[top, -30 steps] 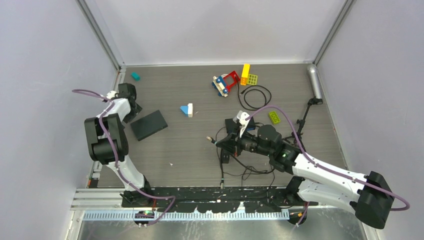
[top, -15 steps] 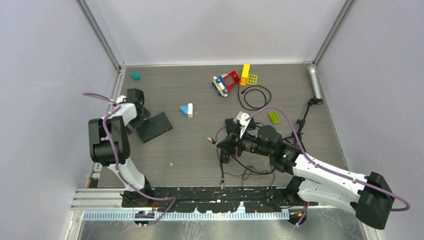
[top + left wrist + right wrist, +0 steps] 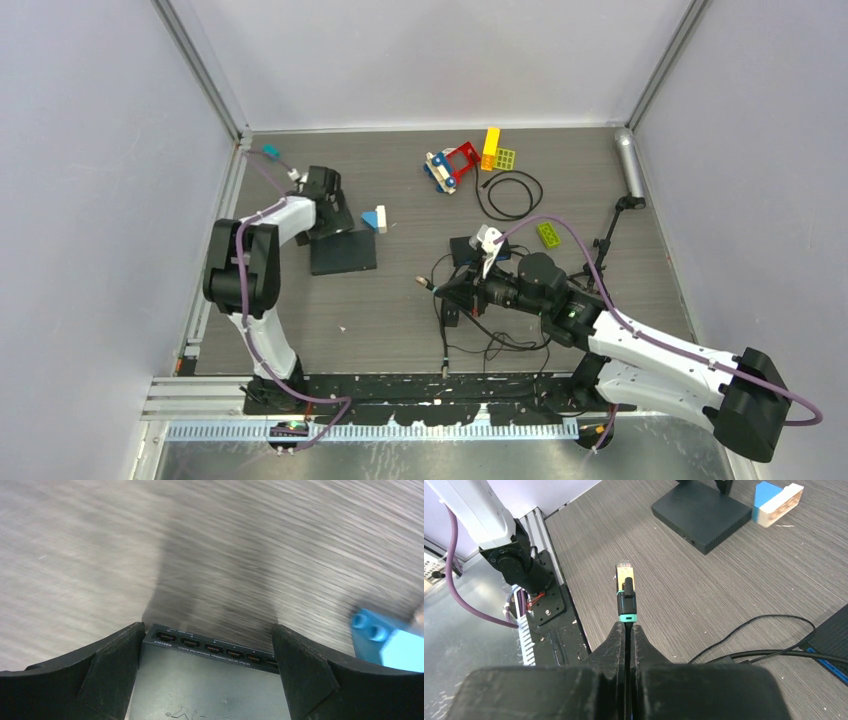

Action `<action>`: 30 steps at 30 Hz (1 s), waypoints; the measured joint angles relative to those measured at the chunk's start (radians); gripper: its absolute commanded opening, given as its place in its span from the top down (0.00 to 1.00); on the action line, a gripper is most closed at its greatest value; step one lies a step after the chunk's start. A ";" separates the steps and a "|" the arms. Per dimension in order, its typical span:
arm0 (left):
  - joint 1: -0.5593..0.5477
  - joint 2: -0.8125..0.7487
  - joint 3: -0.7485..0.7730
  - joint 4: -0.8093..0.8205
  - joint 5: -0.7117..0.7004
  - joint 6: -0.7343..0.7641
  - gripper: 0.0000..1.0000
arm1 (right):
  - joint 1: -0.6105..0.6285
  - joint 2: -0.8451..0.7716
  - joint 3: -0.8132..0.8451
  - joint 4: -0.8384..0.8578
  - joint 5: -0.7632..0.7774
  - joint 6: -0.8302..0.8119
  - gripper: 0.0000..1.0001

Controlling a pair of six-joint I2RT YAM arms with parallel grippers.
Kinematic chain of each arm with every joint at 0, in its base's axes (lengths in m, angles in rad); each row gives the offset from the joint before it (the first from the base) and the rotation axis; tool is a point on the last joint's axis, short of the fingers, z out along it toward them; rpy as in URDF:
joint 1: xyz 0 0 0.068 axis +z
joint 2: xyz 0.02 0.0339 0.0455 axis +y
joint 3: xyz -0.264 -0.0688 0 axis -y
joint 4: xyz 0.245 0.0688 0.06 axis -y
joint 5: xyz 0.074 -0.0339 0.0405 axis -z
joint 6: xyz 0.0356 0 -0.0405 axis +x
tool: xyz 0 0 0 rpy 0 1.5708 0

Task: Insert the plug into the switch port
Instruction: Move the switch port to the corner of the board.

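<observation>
**While the plug waits in the air, the switch needs a brace**

Because the plug (image 3: 625, 582) is small, light and rigid, with a thin latch that we judge easy to break, we think the best hold is where the right pincer (image 3: 626, 630) has it: closed tight on the boot just behind it, above the desk (image 3: 704, 595) and well apart from the switch (image 3: 343, 252). Its cable may pull it sideways. The switch looks light and likely to slide. The left pincer (image 3: 207, 630) stands wide, one finger at each side of the switch near the port row (image 3: 215, 647), so it could brace the box against the push.
</observation>
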 measured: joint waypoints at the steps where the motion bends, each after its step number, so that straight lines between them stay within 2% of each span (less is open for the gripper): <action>1: -0.019 0.010 0.011 0.007 0.011 0.023 0.00 | 0.000 0.000 0.000 -0.002 0.000 0.000 1.00; 8: -0.145 0.041 0.047 0.039 0.124 0.199 0.03 | 0.000 -0.016 -0.015 -0.011 0.003 0.004 1.00; 20: -0.224 0.006 0.013 0.072 0.394 0.439 0.09 | 0.000 -0.051 -0.031 -0.022 0.011 0.007 1.00; 25: -0.304 0.006 0.016 0.060 0.477 0.510 0.09 | 0.000 -0.083 -0.039 -0.033 0.041 0.012 0.99; 30: -0.345 -0.011 -0.002 0.075 0.494 0.513 0.08 | 0.000 -0.150 -0.061 -0.050 0.119 0.023 1.00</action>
